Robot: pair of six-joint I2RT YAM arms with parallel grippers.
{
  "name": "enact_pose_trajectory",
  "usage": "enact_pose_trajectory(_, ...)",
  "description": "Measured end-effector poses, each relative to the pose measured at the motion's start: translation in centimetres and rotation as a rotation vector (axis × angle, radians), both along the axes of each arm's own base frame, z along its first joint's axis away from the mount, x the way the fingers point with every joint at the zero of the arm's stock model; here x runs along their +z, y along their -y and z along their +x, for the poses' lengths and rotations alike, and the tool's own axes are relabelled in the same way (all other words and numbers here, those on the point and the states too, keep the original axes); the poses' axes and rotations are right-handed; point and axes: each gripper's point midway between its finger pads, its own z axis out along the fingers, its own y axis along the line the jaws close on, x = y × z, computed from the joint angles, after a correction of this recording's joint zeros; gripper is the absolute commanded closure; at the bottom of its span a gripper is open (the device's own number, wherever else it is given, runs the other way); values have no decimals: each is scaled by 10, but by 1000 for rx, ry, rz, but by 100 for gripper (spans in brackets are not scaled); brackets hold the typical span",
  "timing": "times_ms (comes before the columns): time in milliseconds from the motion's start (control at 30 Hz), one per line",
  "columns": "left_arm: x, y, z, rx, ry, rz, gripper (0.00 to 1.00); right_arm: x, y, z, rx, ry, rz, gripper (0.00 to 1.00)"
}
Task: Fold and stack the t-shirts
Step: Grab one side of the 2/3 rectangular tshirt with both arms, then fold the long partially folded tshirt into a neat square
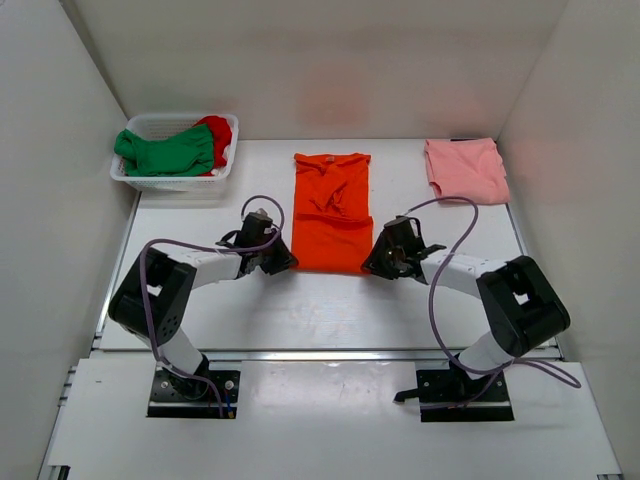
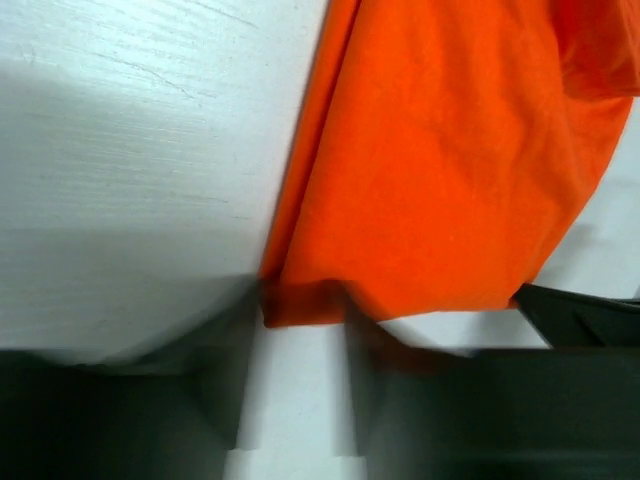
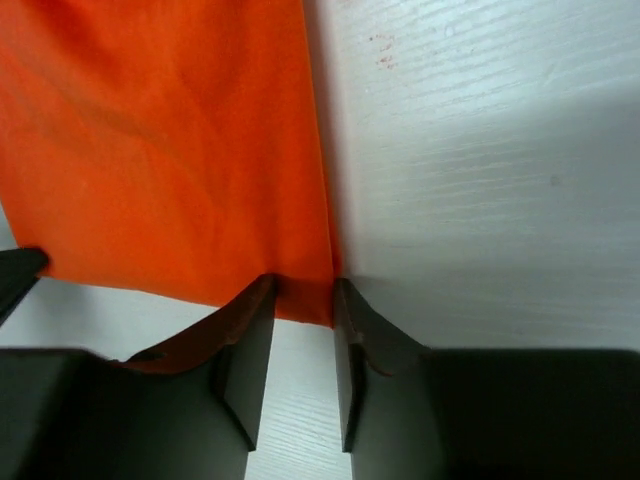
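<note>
Both open, left end effector and right end effector, each astride an orange t-shirt corner

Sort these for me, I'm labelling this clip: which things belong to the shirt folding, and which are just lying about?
Part of the job: orange t-shirt, spread mid-table; pink t-shirt, far right; green t-shirt and red t-shirt, bunched together far left.
Just lying about: white basket, merely holding the green and red ones.

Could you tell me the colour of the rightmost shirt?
Salmon pink; the shirt shows only in the top external view.
</note>
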Motion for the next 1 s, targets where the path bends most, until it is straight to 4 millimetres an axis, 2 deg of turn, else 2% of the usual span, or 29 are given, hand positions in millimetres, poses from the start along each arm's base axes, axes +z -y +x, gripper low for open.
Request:
enact_pose_trajectory(33,-1,2,1,4,-1,-4,100,-2,-1,0,3,-5,-1,90)
enact_pose_trajectory(67,-3,3,0,6,-6,0,100,-3,-3,-1,14,-7,-3,100)
enact_pose_trajectory(200,-7,8,-6,-23,-25,12,100,-6,-9,-10,56,-24,-28,100)
enact_pose_trajectory(267,-6,6,-17,-45,-38,35,100,-3,-10,-22,96,-31,-53,100)
enact_pose_trajectory(333,-5,2,-38,-79,-55,57,100,3,-9,-39,142,-35,-69,100)
enact_pose_trajectory(433,-5,-5,-87,-145,-92,86,100,16,-7,-69,209,-25,-77,100)
enact_pose_trajectory(567,1,0,-147,-246,-108,81,100,28,-5,-108,283,-24,-85,100)
enact_pose_trajectory(633,7,3,-170,-279,-105,58,100,32,-2,-122,307,-26,-86,100)
enact_pose_trajectory(700,17,7,-183,-294,-95,29,100,38,0,-132,326,-27,-86,100)
enact_pose_trajectory(767,26,8,-186,-283,-82,1,100,42,2,-138,337,-30,-83,100)
enact_pose_trajectory(867,40,1,-176,-225,-60,-27,100,51,3,-142,360,-47,-80,100)
enact_pose_trajectory(933,56,-4,-161,-175,-34,-47,100,66,-1,-137,384,-45,-74,100)
enact_pose_trajectory(1000,76,-10,-140,-116,6,-76,100,86,-8,-122,403,-18,-58,100)
